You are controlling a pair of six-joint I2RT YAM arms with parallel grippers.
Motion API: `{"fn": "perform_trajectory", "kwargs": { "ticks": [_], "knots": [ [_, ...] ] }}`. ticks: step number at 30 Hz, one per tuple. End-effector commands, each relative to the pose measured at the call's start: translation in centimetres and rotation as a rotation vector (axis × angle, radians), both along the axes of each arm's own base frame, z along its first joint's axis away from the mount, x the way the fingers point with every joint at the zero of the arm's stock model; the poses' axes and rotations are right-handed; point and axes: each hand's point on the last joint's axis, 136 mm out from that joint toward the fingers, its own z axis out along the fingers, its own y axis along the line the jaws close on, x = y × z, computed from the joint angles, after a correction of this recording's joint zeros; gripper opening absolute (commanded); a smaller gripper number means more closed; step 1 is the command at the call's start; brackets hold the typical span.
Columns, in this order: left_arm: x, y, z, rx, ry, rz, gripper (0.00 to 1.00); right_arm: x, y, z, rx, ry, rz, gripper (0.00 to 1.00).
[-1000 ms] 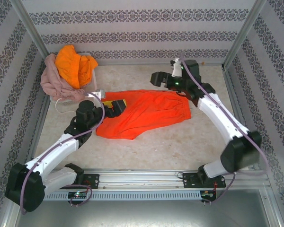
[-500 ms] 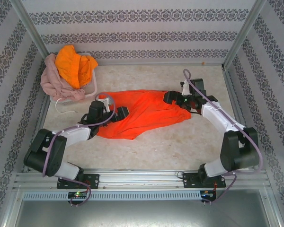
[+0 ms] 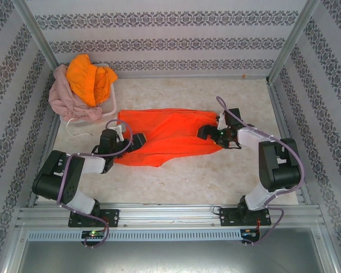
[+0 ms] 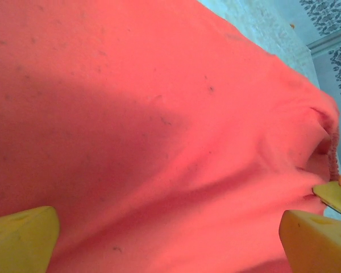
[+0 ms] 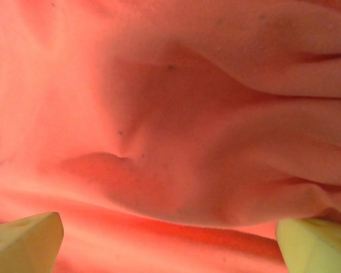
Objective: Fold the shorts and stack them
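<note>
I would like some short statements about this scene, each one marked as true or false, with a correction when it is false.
1. The red-orange shorts lie spread out on the table. True.
2. Both arms grip the fabric with shut jaws. False: the left gripper and the right gripper are both open.
3. The yellow-orange shorts lie on top of the pink shorts at the white basket. True.
4. The left gripper is at the basket. False: it is at the left end of the red-orange shorts.
</note>
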Motion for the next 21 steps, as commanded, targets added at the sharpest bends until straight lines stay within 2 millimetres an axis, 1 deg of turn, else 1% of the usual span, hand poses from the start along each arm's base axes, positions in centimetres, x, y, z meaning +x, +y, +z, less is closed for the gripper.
{"fn": "perform_trajectory", "kwargs": {
  "ticks": [1, 4, 6, 8, 9, 10, 13, 15, 17, 19, 21],
  "knots": [
    [-1.9, 3.0, -3.0, 0.081, 0.092, 0.066, 1.0, -2.7, -1.0, -1.2, 0.001, 0.078, -0.044, 0.98],
    [-2.3, 3.5, -2.3, 0.08, 0.082, 0.068, 1.0, -3.7, -0.8, -0.2, 0.029, 0.048, -0.046, 0.98],
    [-2.2, 3.0, -0.9, 0.073, 0.053, 0.039, 1.0, -4.1, -0.6, 1.1, 0.045, 0.016, -0.039, 0.98],
    [-2.0, 2.4, 1.4, 0.06, 0.007, 0.0, 1.0, -4.3, -0.6, 2.9, 0.039, -0.033, -0.029, 0.98],
    [-1.9, 2.1, 2.8, 0.058, -0.018, -0.022, 1.0, -4.3, -0.8, 4.0, 0.026, -0.069, -0.028, 0.98],
    [-1.9, 1.8, 4.3, 0.062, -0.042, -0.04, 1.0, -4.1, -1.2, 5.3, -0.001, -0.122, -0.037, 0.98],
    [-2.0, 0.6, 9.1, 0.078, -0.142, -0.085, 1.0, -3.8, -2.7, 8.1, -0.068, -0.227, -0.077, 0.98],
    [-2.3, -1.0, 12.6, 0.078, -0.219, -0.12, 0.98, -3.5, -3.6, 9.7, -0.09, -0.282, -0.092, 0.98],
    [-2.6, -3.4, 15.6, 0.066, -0.284, -0.176, 0.93, -3.2, -4.3, 10.3, -0.096, -0.294, -0.107, 0.98],
    [-2.6, -6.3, 17.5, 0.048, -0.314, -0.243, 0.86, -2.8, -4.9, 10.6, -0.055, -0.294, -0.117, 0.98],
    [-2.4, -9.6, 18.9, 0.014, -0.328, -0.321, 0.77, -2.4, -5.3, 10.9, -0.022, -0.294, -0.126, 0.98]
  ]
}}
